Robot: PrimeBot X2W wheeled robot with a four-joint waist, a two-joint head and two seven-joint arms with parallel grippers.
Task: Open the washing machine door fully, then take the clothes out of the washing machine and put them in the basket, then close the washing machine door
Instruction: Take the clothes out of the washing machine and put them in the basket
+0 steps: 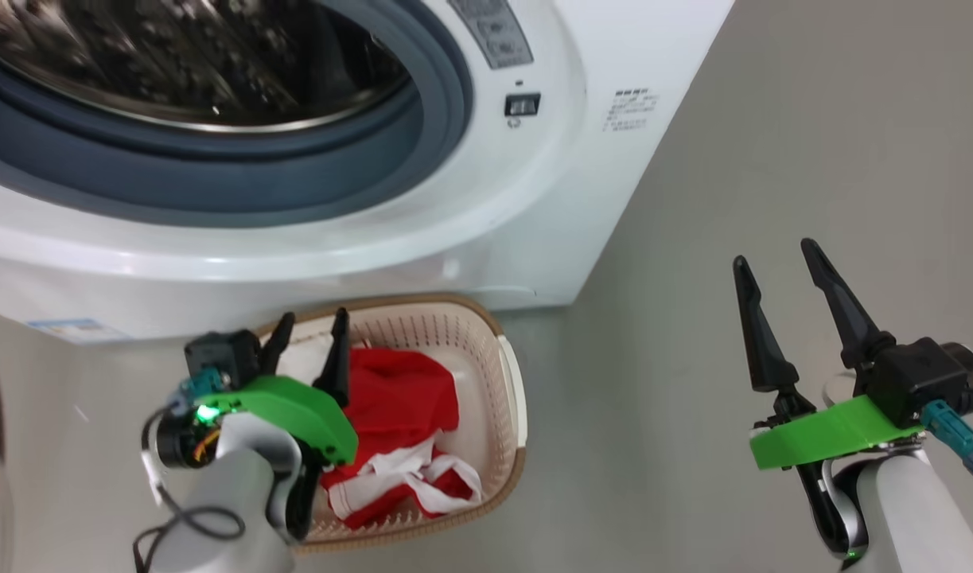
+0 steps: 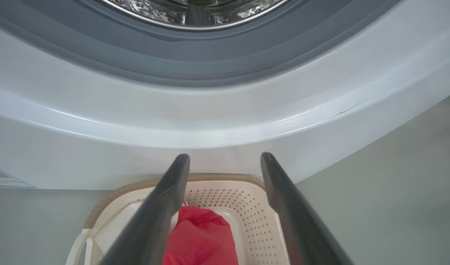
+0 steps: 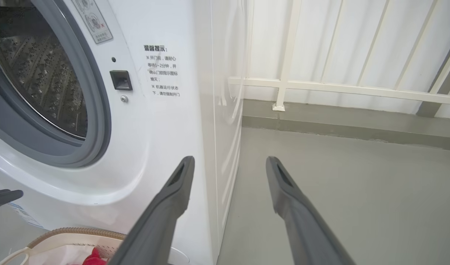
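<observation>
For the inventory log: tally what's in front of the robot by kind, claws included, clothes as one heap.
Washing machine: 1
Basket: 1
Heap of clothes: 1
Claws: 2, left claw and right claw, both open
Total: 5

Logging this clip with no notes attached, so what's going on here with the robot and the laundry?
A two-armed robot is unloading a washing machine. Its left gripper hangs open and empty above the basket on the floor in front of the machine, where red and white clothes lie. The right gripper, open too, is off to the side over floor. The drum opening is uncovered; no clothes show in the part seen.
</observation>
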